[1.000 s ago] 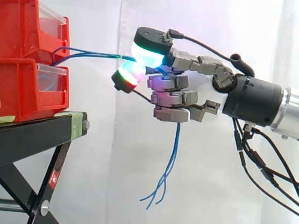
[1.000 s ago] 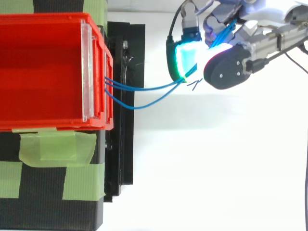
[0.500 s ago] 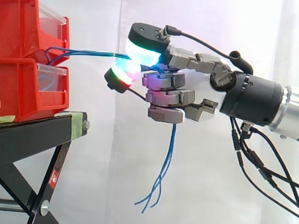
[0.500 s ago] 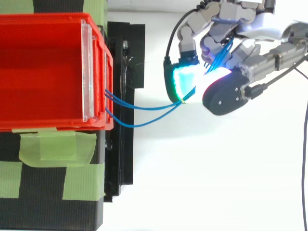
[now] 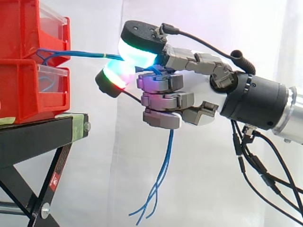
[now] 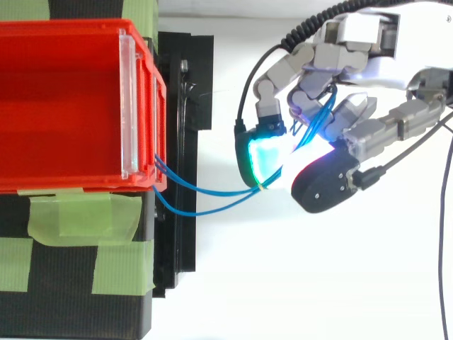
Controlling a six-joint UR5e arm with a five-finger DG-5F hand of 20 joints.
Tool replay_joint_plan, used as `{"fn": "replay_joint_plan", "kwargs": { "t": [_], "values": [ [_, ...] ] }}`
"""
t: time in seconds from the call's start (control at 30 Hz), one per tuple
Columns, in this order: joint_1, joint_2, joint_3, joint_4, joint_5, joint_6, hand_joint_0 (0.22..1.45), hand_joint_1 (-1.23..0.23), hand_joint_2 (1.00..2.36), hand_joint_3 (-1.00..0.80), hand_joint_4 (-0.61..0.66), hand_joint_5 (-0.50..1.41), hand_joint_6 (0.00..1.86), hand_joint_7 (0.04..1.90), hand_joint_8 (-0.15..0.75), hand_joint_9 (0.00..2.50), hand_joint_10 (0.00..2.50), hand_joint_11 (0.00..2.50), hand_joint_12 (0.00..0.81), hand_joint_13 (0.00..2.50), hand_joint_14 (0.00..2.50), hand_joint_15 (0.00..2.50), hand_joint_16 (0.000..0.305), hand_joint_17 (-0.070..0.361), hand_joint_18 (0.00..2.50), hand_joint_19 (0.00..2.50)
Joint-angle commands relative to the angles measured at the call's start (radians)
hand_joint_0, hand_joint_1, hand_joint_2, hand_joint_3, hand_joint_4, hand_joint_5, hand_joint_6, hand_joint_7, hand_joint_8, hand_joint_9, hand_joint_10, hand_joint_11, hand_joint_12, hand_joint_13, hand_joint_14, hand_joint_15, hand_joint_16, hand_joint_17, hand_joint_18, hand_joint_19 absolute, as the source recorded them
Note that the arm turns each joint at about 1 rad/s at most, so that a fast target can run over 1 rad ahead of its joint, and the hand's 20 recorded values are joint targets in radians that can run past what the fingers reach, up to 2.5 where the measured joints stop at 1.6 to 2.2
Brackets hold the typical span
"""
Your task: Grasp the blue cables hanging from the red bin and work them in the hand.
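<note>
fingers (image 5: 158, 82) curled, gripping blue cables (image 5: 80, 54). white curtain (image 5: 199, 189) behind; red bin (image 6: 64, 106) on black stand (image 5: 38, 137). cables run from bin through hand (image 5: 194, 94), ends dangling beneath.

Grey-and-white hand (image 5: 196, 94) glowing at its tips

Blocky grey fingers (image 5: 161, 82) are running out from a white palm. The thick pads (image 5: 135, 52) at their tips are glowing cyan, green and red under round black caps (image 6: 325, 185) showing small screws. Behind the fingers, a black cylindrical wrist (image 5: 258, 106) is giving way to a silver flange (image 5: 294, 116).
</note>
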State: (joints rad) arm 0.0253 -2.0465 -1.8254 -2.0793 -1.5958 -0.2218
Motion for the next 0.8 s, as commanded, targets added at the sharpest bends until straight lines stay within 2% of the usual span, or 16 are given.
{"fn": "replay_joint_plan", "kwargs": {
  "t": [0.0, 0.03, 0.3, 0.77],
  "values": [
    [0.008, 0.0, 0.0, -0.001, 0.007, -0.004, 1.09, -0.64, 1.2, 0.41, 0.21, 0.05, 0.88, 1.05, 0.317, 0.82, 2.5, 1.85, 0.383, 1.03, 2.5, 1.22, 0.048, 0.109, 1.24, 1.41],
    [0.016, 0.0, 0.0, -0.001, 0.016, -0.004, 1.09, -0.64, 1.2, 0.41, 0.2, 0.05, 0.88, 1.04, 0.316, 0.82, 2.5, 1.85, 0.377, 1.03, 2.5, 1.19, 0.048, 0.108, 1.25, 1.41],
    [0.035, 0.0, 0.0, -0.002, 0.048, -0.01, 1.09, -0.64, 1.21, 0.4, 0.2, 0.05, 0.88, 1.05, 0.315, 0.82, 2.5, 1.85, 0.385, 1.02, 2.5, 1.21, 0.048, 0.108, 1.24, 1.4],
    [0.042, -0.001, 0.0, 0.004, 0.048, -0.045, 1.08, -0.65, 1.22, 0.39, 0.2, 0.03, 0.9, 1.04, 0.318, 0.78, 2.5, 1.83, 0.391, 1.01, 2.5, 1.21, 0.048, 0.109, 1.21, 1.38]
  ]
}}
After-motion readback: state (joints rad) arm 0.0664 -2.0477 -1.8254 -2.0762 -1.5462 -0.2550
